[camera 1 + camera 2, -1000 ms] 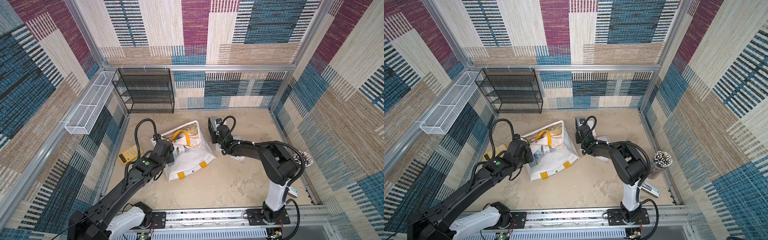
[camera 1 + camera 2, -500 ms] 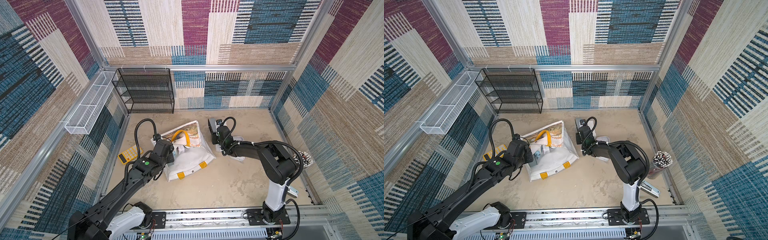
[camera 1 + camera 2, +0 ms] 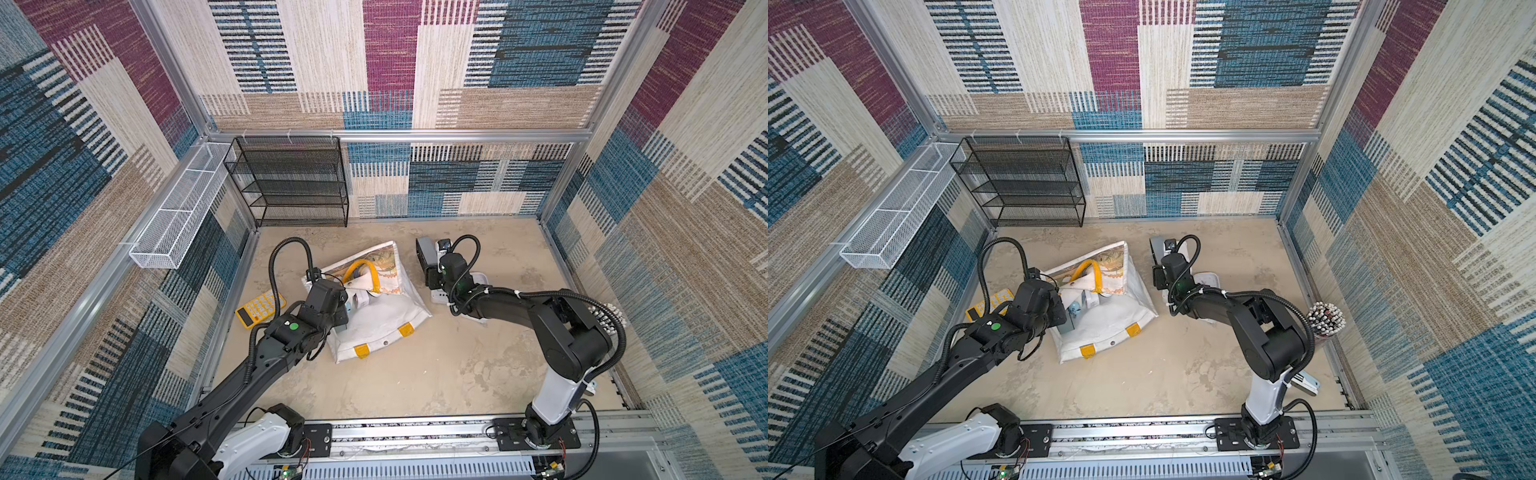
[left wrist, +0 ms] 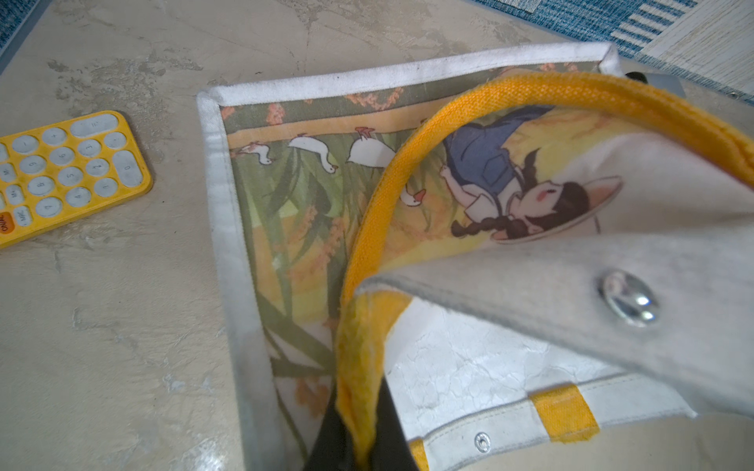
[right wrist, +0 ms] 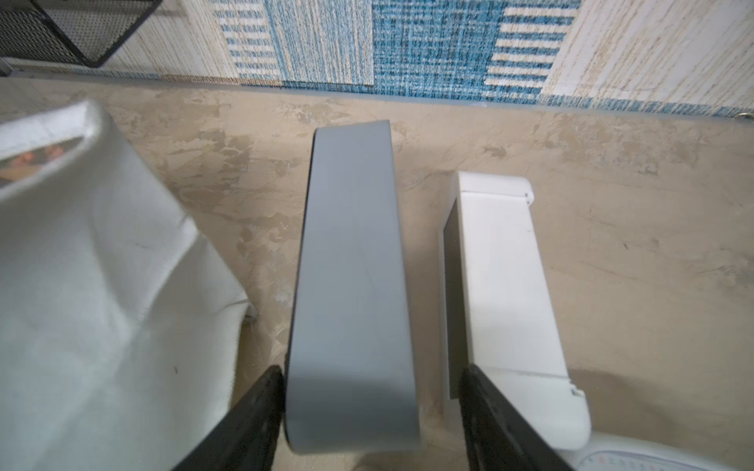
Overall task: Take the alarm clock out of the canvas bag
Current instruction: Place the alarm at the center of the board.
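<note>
Shown by wrist views alone: yellow handle (image 4: pixel 371 228) of canvas bag (image 4: pixel 302 228) pinched in left gripper (image 4: pixel 359 432); grey alarm clock (image 5: pixel 351 265) between spread right gripper (image 5: pixel 369 369).

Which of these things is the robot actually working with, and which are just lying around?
In use: canvas bag, yellow handle pinched by left gripper; grey alarm clock, flanked by open jaws of right gripper.
Lying about: yellow calculator, white block, black mesh shelf, white wire basket.

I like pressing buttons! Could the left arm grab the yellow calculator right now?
Probably not yet. Its fingers are shut on the yellow handle of the bag. The calculator lies uncovered beside it, so letting go first should free the way.
</note>
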Robot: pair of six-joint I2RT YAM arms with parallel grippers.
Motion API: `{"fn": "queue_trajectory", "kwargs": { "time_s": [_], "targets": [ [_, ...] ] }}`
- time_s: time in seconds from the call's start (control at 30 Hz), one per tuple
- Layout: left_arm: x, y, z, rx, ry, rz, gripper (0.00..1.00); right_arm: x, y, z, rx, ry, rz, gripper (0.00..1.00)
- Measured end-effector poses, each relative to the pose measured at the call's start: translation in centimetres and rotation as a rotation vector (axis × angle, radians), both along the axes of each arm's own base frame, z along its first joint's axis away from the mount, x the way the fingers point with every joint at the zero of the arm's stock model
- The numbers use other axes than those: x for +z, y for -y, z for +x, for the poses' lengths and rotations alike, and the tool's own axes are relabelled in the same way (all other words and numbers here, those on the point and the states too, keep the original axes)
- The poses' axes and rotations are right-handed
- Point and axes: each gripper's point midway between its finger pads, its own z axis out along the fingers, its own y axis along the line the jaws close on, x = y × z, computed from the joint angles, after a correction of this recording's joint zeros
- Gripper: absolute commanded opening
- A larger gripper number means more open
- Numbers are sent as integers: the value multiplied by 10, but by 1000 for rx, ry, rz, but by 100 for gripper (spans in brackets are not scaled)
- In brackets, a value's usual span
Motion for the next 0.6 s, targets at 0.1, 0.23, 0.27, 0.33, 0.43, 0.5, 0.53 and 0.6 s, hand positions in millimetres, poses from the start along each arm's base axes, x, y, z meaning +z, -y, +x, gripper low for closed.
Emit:
{"fn": "queue_trajectory", "kwargs": {
  "time_s": [0.1,0.23,0.27,0.33,0.43,0.5,0.53,0.6],
  "targets": [
    [0,0,0,0,0,0,0,8,4,-8,0,15,13,78],
    [0,0,0,0,0,0,0,16,9,-20,4,26,31,87],
    [0,0,0,0,0,0,0,18,10,-22,2,32,43,89],
    [0,0,0,0,0,0,0,22,12,-28,3,38,60,92],
    [0,0,0,0,1,-1,0,27,14,-35,1,43,91,94],
    [1,0,0,0,2,-1,0,29,15,-40,6,43,108,96],
    [1,0,0,0,3,-2,0,30,16,-42,6,44,119,97],
    [1,0,0,0,3,-2,0,33,17,-47,3,45,139,99]
  ]
}}
